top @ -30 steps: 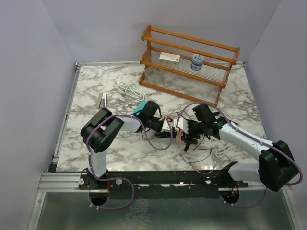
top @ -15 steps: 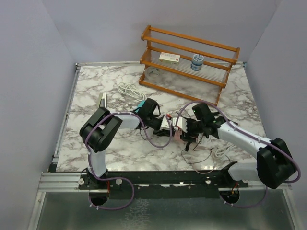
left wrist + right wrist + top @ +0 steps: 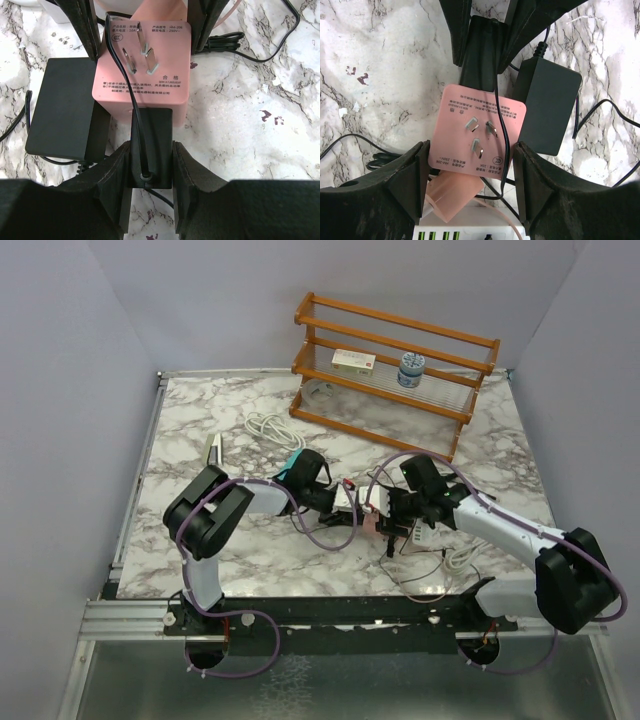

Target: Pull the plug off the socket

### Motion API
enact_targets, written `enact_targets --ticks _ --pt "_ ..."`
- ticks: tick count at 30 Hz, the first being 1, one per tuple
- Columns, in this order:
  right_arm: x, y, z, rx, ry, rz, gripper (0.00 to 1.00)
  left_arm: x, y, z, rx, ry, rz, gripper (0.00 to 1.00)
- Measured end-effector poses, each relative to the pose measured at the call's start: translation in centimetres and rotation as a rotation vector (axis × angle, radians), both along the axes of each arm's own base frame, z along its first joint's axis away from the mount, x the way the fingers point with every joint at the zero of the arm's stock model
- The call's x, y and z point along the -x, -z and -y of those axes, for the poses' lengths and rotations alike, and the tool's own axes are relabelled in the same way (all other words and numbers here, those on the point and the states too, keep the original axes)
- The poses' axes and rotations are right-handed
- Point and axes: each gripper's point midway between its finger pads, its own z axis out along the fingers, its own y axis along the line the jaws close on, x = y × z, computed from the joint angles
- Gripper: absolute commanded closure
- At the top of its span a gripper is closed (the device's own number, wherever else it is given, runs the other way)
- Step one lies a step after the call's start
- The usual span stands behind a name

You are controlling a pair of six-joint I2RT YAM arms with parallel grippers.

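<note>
Barely anything has shifted over the last second. From above, the left gripper (image 3: pixel 343 502) and right gripper (image 3: pixel 386 515) stay nose to nose at mid-table, with the left wrist backed off a touch toward its own side. What sits between them is too small to resolve from this view.

Left wrist: the fingers (image 3: pixel 112 175) are pinched on the black plug (image 3: pixel 150 145), and its cord runs back over the top. The plug body butts straight against the pink socket block (image 3: pixel 142 70), with no gap and no pins showing at the joint. The block lies on the marble table (image 3: pixel 240 100) with its own three prongs facing up. A black power brick (image 3: pixel 62 107) sits just beside it; can't tell if they touch. The right arm's fingers flank the far end of the block.

Right wrist: the fingers (image 3: pixel 412 175) clamp the pink block from both sides, one pad on each edge. The plug sticks out of the far face, held by the left fingers, and shows the same flush joint. A white power strip (image 3: pixel 470 227) lies at the near edge of the view.

Status, my read: both grasps are done, with one arm anchoring the socket and the other on the plug. The separation isn't done, since the plug still looks fully seated. What's left is to pull straight apart along the plug axis.
</note>
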Motion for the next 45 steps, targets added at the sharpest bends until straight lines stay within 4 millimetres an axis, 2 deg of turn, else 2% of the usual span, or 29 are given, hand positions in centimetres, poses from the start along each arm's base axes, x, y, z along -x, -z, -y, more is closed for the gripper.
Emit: enact_targets --ticks 6,8,9,10,11,12,19,33,45 --pt "-0.1 0.0 -0.1 -0.001 0.0 0.001 0.99 -0.1 -0.1 -0.2 -0.021 -0.002 0.004 1.0" --pt "-0.1 0.0 -0.1 -0.003 0.004 -0.001 0.85 -0.2 0.0 -0.2 -0.032 -0.003 0.006 1.0" --pt "-0.1 0.0 -0.1 -0.004 0.007 -0.002 0.83 -0.3 0.0 -0.3 -0.037 -0.005 0.006 1.0" --pt "-0.2 0.0 -0.2 -0.005 0.01 -0.005 0.86 -0.3 0.0 -0.3 -0.04 -0.006 0.004 1.0" --pt "-0.2 0.0 -0.2 -0.006 0.013 -0.009 0.97 -0.4 0.0 -0.3 -0.041 -0.009 0.001 1.0" --pt "-0.3 0.0 -0.3 -0.008 0.018 -0.014 0.99 -0.4 0.0 -0.4 -0.042 -0.013 -0.003 1.0" --pt "-0.5 -0.1 -0.3 -0.006 0.042 -0.03 0.99 -0.4 0.0 -0.4 -0.044 -0.028 -0.029 1.0" --pt "-1.4 -0.2 -0.8 -0.029 0.029 0.033 0.99 -1.5 -0.7 -1.3 -0.098 0.064 0.075 1.0" --pt "-1.4 0.0 -0.8 -0.011 0.019 0.05 0.99 -1.0 -0.2 -1.5 -0.042 -0.022 0.03 1.0"
